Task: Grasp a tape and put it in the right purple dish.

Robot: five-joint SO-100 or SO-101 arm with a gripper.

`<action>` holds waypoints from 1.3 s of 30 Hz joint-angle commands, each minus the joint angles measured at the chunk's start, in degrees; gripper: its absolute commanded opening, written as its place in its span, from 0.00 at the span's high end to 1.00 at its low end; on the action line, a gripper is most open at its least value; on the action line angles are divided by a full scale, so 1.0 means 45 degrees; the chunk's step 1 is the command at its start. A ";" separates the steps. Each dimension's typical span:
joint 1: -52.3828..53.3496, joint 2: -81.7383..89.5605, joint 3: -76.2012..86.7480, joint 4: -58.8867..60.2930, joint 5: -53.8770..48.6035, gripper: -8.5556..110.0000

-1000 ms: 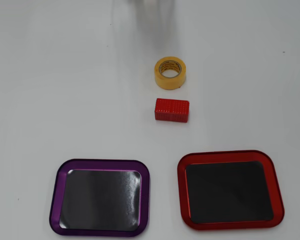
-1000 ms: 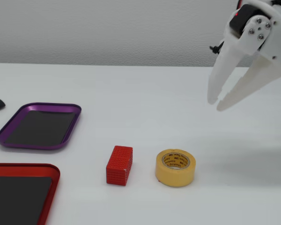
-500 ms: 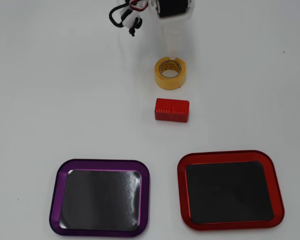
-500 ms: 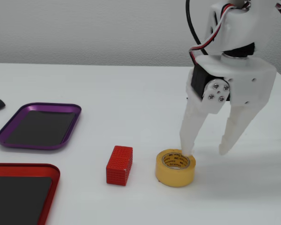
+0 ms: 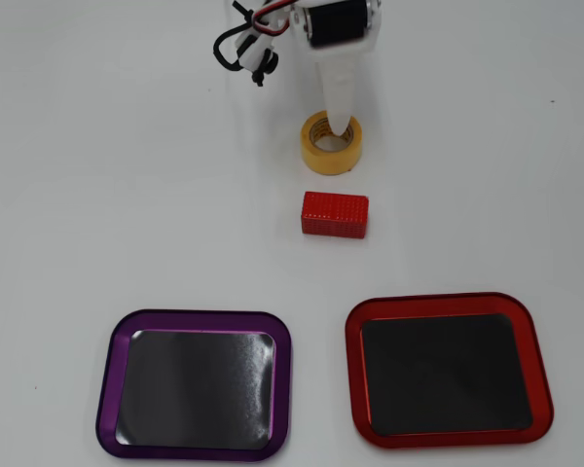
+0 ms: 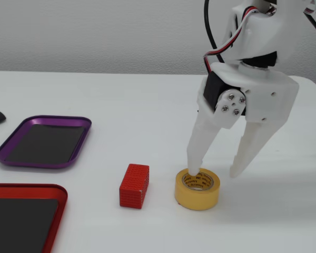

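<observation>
Flanking tape [image 6: 197, 188] (pincer [image 6: 214, 169] astride): red block [image 6: 134, 185].

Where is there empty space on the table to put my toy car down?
Both dishes are empty: the purple dish and the red dish. The table is bare on both sides of the red block. It is crowded around the tape, where the open gripper straddles its wall.

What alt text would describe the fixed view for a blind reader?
A white gripper stands open over a yellow tape, one fingertip in its core. A red block lies left of it, a purple dish and red tray further left.
</observation>
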 commanded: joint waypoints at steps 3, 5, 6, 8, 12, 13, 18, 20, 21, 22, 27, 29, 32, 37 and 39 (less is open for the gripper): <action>0.0039 0.0039 0.0625 -0.0664 -0.0098 0.78; 0.0039 0.0039 0.0996 -0.0957 -0.0098 0.78; 0.0039 0.0059 0.1152 -0.1074 -0.0098 0.78; 0.0039 0.0059 0.1348 -0.1289 -0.0098 0.78; 0.0039 0.0059 0.1738 -0.1699 -0.0117 0.78; 0.0039 0.0039 0.1895 -0.1836 -0.0137 0.78; 0.0059 0.0039 0.2773 -0.2461 -0.0566 0.78; 0.0059 0.0039 0.2812 -0.2461 -0.0586 0.79; 0.0059 0.0039 0.2832 -0.2461 -0.0703 0.80; 0.0020 0.0039 0.2832 -0.2461 -0.0840 0.82; 0.0020 0.0156 0.2734 -0.2383 -0.0879 0.93; -0.0117 0.0234 0.2461 -0.2207 -0.0840 0.93; 0.0000 0.0254 0.1172 -0.1504 -0.0566 0.93; 0.0078 0.0254 -0.1563 -0.0312 0.0762 0.93; 0.0234 0.0273 -0.2617 -0.0078 0.0762 0.93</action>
